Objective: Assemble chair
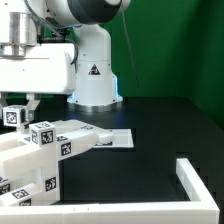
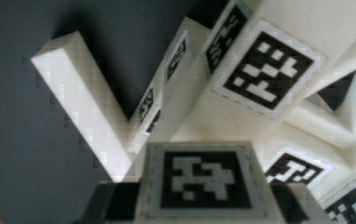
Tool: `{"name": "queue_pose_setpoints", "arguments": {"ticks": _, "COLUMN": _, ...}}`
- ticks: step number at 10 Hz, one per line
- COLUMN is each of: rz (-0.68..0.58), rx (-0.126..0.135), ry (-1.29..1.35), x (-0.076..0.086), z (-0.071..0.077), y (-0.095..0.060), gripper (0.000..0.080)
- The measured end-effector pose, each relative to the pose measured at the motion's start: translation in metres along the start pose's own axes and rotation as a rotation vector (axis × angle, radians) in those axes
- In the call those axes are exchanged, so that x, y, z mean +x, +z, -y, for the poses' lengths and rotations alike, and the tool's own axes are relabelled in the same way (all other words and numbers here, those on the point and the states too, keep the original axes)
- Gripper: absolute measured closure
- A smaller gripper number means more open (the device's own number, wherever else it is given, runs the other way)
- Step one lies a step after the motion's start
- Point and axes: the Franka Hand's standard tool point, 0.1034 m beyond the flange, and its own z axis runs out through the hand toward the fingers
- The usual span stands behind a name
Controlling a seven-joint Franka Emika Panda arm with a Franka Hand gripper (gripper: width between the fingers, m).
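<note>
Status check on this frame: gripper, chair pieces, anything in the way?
Gripper closed on a tagged white plastic chair block. Chunky white chair assembly under it. Low white L-shaped corner rail off to the side, not obstructing.

One robot arm (image 1: 60,20) stands on one black table (image 1: 160,120). On it are one cluster of white chair pieces (image 1: 45,150), too overlapped to count singly, one marker board (image 1: 115,139) and one white corner rail (image 1: 197,180). About ten marker tags (image 1: 42,135) show on the pieces.

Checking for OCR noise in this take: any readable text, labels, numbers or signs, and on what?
No readable words or numbers.
Robot base: black warning triangle sign, symbol inside too small to read.
Chair parts: black-and-white square marker tags, patterns only, no letters.
Marker board: printed markers, too small and oblique to make out.
</note>
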Motion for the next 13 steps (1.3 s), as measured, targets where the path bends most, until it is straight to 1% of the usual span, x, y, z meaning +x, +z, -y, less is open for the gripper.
{"name": "queue_pose_setpoints", "arguments": {"ticks": 3, "rz": -0.002, "rx": 0.001, "ry": 0.012, "x": 0.0017, "z": 0.0036, "y": 0.0005, "gripper": 0.0532}}
{"name": "queue_pose_setpoints", "arguments": {"ticks": 5, "rz": -0.014, "rx": -0.009, "ry": 0.011, "x": 0.0022, "z": 0.0053, "y": 0.0022, "gripper": 0.0532}}
{"name": "queue_pose_setpoints", "arguments": {"ticks": 6, "rz": -0.013, "rx": -0.009, "ry": 0.012, "x": 0.002, "z": 0.0049, "y": 0.0024, "gripper": 0.0532}}
{"name": "queue_pose_setpoints", "arguments": {"ticks": 10, "rz": -0.004, "rx": -0.002, "ry": 0.033, "x": -0.0014, "z": 0.0057, "y": 0.0023, "gripper": 0.0532}}
{"name": "queue_pose_setpoints", "arguments": {"ticks": 13, "rz": -0.009, "rx": -0.019, "ry": 0.029, "x": -0.0009, "z": 0.0015, "y": 0.0063, "gripper": 0.0532}}
